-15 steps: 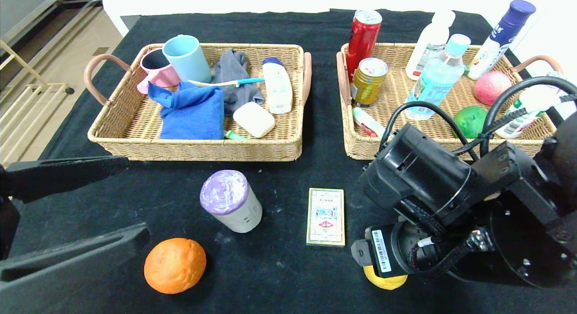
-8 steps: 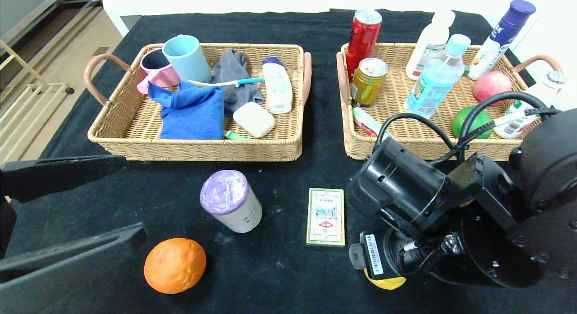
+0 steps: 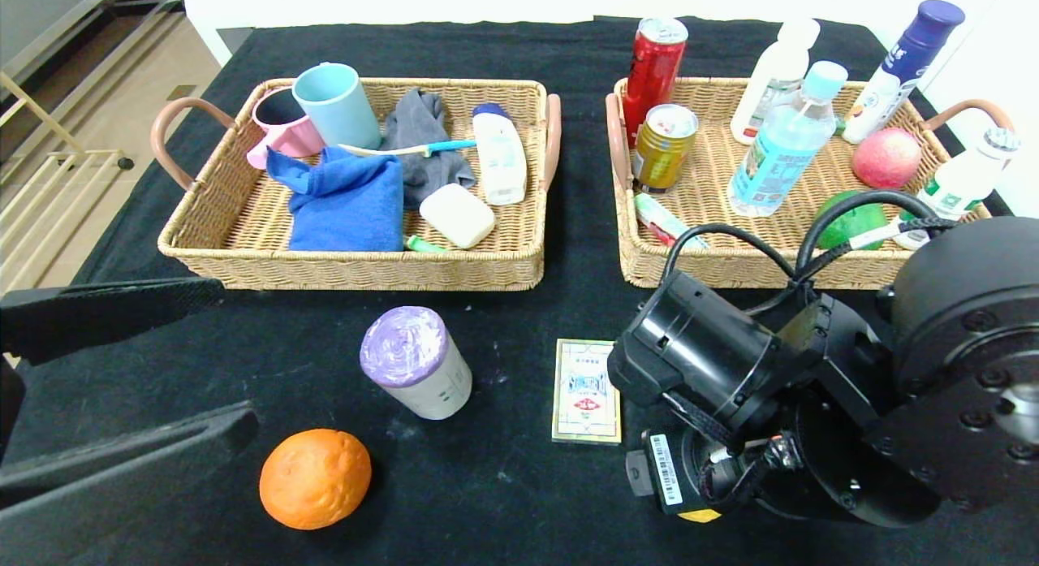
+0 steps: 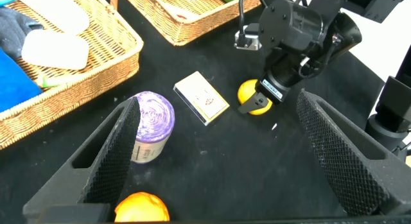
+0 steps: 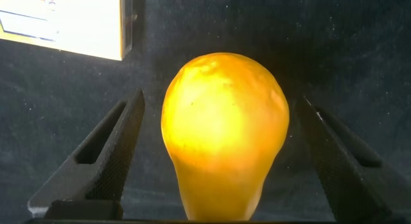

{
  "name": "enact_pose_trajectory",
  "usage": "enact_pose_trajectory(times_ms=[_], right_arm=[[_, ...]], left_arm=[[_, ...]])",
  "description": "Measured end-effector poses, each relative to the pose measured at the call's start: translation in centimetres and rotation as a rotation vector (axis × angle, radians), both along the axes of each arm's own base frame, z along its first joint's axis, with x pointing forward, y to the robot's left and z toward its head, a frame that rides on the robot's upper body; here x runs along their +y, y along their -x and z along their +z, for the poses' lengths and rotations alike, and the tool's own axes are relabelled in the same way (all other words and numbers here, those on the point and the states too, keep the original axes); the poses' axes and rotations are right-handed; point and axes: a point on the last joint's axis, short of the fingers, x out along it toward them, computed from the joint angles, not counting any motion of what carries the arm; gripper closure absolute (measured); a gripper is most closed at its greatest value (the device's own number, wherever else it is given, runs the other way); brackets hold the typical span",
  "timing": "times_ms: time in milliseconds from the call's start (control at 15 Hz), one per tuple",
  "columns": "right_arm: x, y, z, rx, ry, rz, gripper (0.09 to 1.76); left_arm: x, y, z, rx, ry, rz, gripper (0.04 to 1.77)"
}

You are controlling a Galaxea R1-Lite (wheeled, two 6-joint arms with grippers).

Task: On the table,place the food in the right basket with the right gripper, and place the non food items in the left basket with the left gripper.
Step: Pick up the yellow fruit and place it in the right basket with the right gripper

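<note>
Broadly, a black-draped table [image 3: 519, 54] held two tan wicker trays at its far side, and the sorting looked well underway but unfinished. The left basket [image 3: 357, 270] already carried mugs, a blue cloth, a grey cloth, a toothbrush, a white bottle and a bar of soap. The right basket [image 3: 706, 265] already carried two cans, several bottles, a red apple, a green fruit and a red candy stick. Four items lay loose on the cloth nearer the robot. The right gripper [image 5: 215, 153] was low over the table's near right part, its two black fingers spread wide on either side of a yellow pear-shaped fruit [image 5: 225, 131] without touching it, so the fruit sat ungrasped on the cloth. The left gripper [image 4: 218, 153] hovered at the near left, likewise spread open and holding nothing. Between the arms stood a purple-topped roll [image 3: 414, 361] in a white sleeve, with an orange [image 3: 315, 478] near it toward the robot. A small yellow-edged card box [image 3: 586, 391] lay flat just beside the right wrist. By this judgement, two foods and two non-food items remained to place.
</note>
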Motion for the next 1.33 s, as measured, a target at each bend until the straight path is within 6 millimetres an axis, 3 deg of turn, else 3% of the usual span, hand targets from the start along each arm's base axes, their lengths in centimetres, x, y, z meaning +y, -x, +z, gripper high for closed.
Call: enact_pose_trajectory(times_ms=[400, 467, 600, 667, 1333], right_arm=[[0.14, -0.13, -0.29, 0.005, 0.009, -0.001, 0.15], [0.12, -0.24, -0.36, 0.006, 0.010, -0.004, 0.23], [0.06, -0.46, -0.49, 0.008, 0.013, -0.010, 0.57], [0.04, -0.52, -0.53, 0.009, 0.014, -0.012, 0.63], [-0.06, -0.62, -0.51, 0.009, 0.013, -0.016, 0.67]], left_arm=[[0.01, 0.02, 0.00, 0.000, 0.000, 0.000, 0.05], [0.01, 0.02, 0.00, 0.000, 0.000, 0.000, 0.05], [0.01, 0.01, 0.00, 0.000, 0.000, 0.000, 0.05], [0.01, 0.02, 0.00, 0.000, 0.000, 0.000, 0.05], [0.00, 0.00, -0.05, 0.002, -0.001, 0.000, 0.05]])
